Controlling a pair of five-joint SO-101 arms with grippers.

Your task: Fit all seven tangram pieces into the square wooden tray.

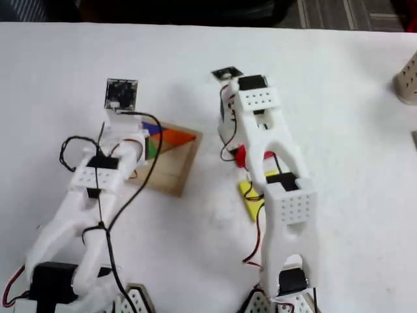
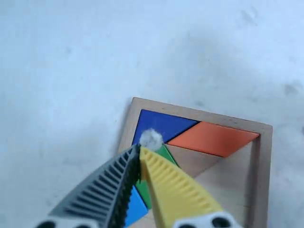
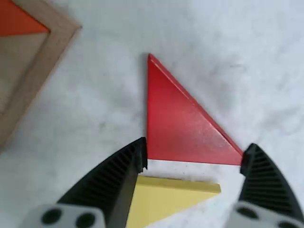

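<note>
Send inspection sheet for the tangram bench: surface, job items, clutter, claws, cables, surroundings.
Surface: white table.
Job's things: square wooden tray holds blue triangle, orange parallelogram, green triangle; red triangle and yellow flat piece lie outside, side by side.
Clutter: beige perforated object at the table's right edge.
Claws: left claw shut over the tray; right claw open, straddling the red triangle.
Cables: black cable crosses the tray; red cable along the right arm.
Surroundings: dark area beyond the far edge.

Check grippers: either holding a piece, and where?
Nothing held. Right gripper open, straddling the flat red triangle piece; left gripper shut, empty, over the square wooden tray.
</note>
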